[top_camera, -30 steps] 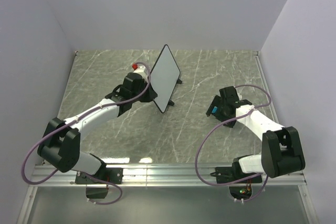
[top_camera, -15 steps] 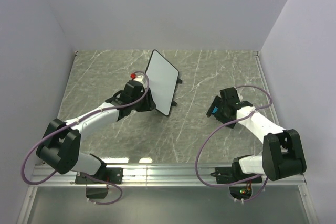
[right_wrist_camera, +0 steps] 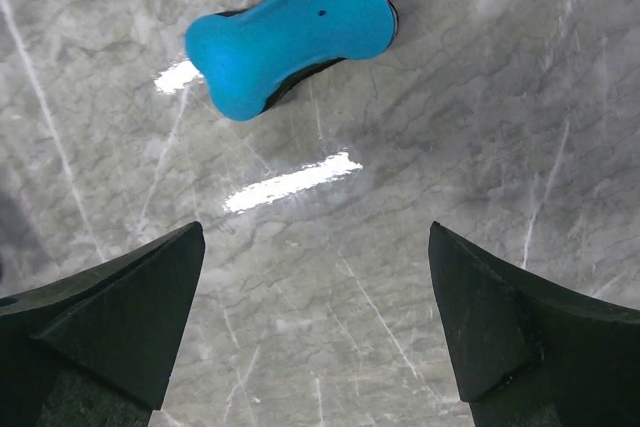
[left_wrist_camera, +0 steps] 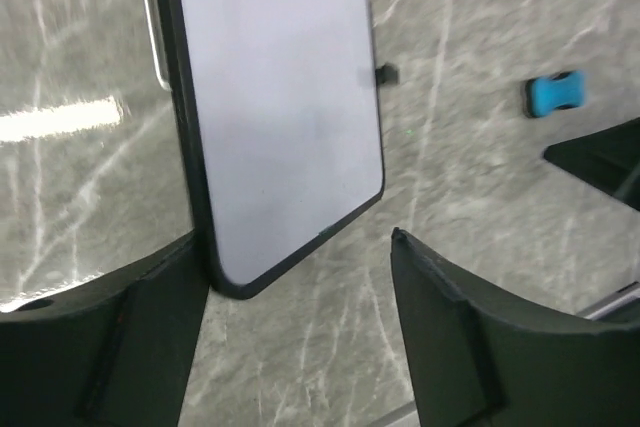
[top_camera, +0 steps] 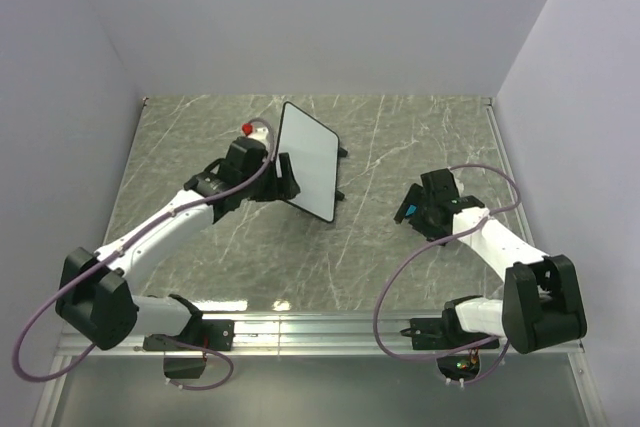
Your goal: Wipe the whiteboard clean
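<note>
We see the whiteboard (top_camera: 310, 162) standing near the middle of the surface (top_camera: 190, 137), propped on its little black feet (top_camera: 343, 153) and leaning rather than fully upright, its face plain white (in both the overhead and the left wrist views). The left claw (top_camera: 283, 179) sits at the board's left edge with its jaws spread. From the left wrist camera the black frame runs down just beside one finger (left_wrist_camera: 150, 337), and we cannot tell whether the two touch, while the other finger (left_wrist_camera: 470, 337) stands apart from the board. That claw clamps nothing. Well to the right, the right claw (top_camera: 410, 209) hangs low over the surface, jaws wide and empty. A blue eraser (right_wrist_camera: 295, 32) lies flat just ahead of its fingertips, touched by neither.
</note>
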{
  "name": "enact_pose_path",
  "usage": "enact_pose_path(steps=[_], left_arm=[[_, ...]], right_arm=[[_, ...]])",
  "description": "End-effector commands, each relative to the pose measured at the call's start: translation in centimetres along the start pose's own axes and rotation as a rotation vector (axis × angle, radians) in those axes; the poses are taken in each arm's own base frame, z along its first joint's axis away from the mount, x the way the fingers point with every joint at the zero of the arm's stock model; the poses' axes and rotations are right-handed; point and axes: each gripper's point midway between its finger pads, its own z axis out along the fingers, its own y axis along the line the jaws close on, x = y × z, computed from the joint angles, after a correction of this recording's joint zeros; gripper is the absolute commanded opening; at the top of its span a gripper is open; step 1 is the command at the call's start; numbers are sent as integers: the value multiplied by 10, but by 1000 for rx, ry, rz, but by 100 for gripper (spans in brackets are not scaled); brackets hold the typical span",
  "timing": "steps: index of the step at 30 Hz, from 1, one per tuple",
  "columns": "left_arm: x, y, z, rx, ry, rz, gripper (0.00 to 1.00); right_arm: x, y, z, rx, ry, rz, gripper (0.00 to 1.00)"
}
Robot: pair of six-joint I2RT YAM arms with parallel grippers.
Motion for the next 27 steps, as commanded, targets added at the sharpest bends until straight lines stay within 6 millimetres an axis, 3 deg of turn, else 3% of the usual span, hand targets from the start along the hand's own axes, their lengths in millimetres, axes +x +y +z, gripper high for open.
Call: enact_pose_path(steps=[1, 3, 4, 8, 13, 16, 17, 21, 23, 27], left_arm=[[-50, -29, -38, 57, -121, 48, 76], [-55, -32, -47, 50, -111, 67, 78], [-68, -39, -55, 66, -139, 76, 80], [-92, -34, -66, -11, -194, 128, 89], [-102, -27, -66, -55, -186, 159, 92], [-115, -31, -76, -61, -214, 160, 94], [-120, -32, -81, -61, -228, 159, 94], [-143, -38, -98, -72, -288, 134, 96], [-151, -41, -105, -67, -320, 137, 95], [-162, -42, -118, -61, -396, 140, 95]], right_arm=[[-19, 15, -16, -58, -69, -3, 100], [-33, 27, -31, -105, -110, -5, 100], [-35, 32, -37, -126, -111, -11, 99], [-67, 56, -79, -224, -219, -4, 99], [-82, 68, -107, -272, -267, 5, 99], [-91, 83, -135, -358, -299, -8, 99], [-96, 90, -154, -411, -332, -15, 99], [-91, 119, -213, -667, -384, -100, 98], [-86, 123, -233, -745, -411, -120, 98], [-73, 121, -244, -790, -379, -107, 99]])
